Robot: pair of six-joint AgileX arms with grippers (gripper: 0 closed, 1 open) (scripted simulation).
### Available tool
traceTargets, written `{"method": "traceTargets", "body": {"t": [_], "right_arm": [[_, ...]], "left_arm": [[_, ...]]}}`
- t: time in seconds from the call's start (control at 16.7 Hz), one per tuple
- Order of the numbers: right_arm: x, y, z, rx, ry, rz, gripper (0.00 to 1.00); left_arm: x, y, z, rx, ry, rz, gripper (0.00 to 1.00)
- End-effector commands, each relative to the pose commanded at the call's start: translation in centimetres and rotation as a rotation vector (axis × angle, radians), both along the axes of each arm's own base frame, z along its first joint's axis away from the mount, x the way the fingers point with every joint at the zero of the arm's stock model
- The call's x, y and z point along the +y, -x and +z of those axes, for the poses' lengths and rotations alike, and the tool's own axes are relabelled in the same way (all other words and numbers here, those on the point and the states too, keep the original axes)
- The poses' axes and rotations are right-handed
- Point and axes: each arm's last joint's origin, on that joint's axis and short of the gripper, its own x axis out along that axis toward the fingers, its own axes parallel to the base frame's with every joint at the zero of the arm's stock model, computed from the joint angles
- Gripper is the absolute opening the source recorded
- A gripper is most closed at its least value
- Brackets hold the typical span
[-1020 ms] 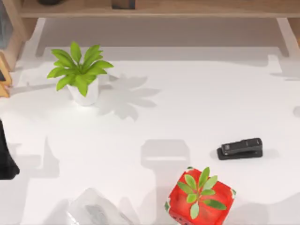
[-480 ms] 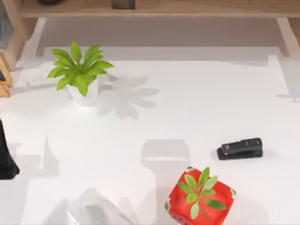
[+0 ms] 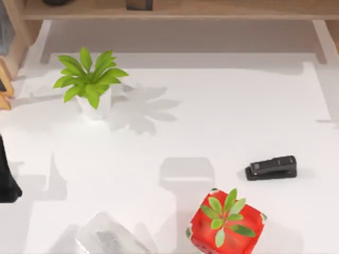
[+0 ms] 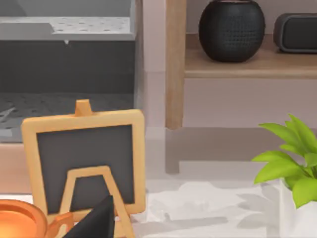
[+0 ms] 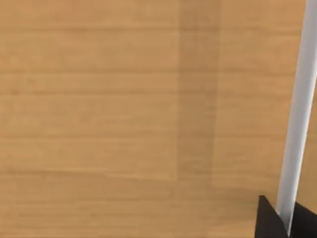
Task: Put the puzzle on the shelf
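The right claw (image 5: 271, 220) hangs out past the table's right side over pale tan wood grain, which I take to be the wooden plank floor. A white strip crosses the right wrist view beside the claw's dark tip. Whether this claw is open, closed or gripping anything, I cannot tell. I also cannot tell where the small twisty cube puzzle with yellow, green and blue tiles is: it may be in that claw or already on the shelf.

The left claw (image 3: 7, 185) is parked at the table's left edge, facing a small wood-framed chalkboard easel (image 4: 84, 158); its state is likewise unclear.

On the shelf near its left end sit a round black speaker (image 4: 231, 27) and, just beside it, a dark grey rectangular speaker (image 4: 297, 32). On the table stand a green leafy plant in a white pot (image 3: 92, 87) toward the far left corner, a black stapler (image 3: 271, 167) toward the right edge, and a red box with green leaves (image 3: 226, 222) at the near edge.

Likely risks:
- If the puzzle is held, letting go too near the board's lip could let it tip over and fall to the table.
- Letting go from above the board could make it bounce or roll.
- If it is already down, a careless pull-back could drag it off the board.
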Motion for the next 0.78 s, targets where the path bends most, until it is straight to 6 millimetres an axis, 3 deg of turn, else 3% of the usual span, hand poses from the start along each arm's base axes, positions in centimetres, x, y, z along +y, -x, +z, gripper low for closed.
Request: {"method": "traceTargets", "body": {"t": [0.24, 0.48, 0.78], "right_arm": [[0.2, 3.1, 0.1, -0.002, 0.002, 0.001, 0.0], [0.2, 3.2, 0.1, -0.003, 0.003, 0.001, 0.0], [0.2, 3.2, 0.1, -0.003, 0.003, 0.001, 0.38]], "left_arm": [[0.0, 0.0, 0.0, 0.0, 0.0, 0.0, 1.0], [0.0, 0.0, 0.0, 0.0, 0.0, 0.0, 1.0], [0.0, 0.0, 0.0, 0.0, 0.0, 0.0, 1.0]]}}
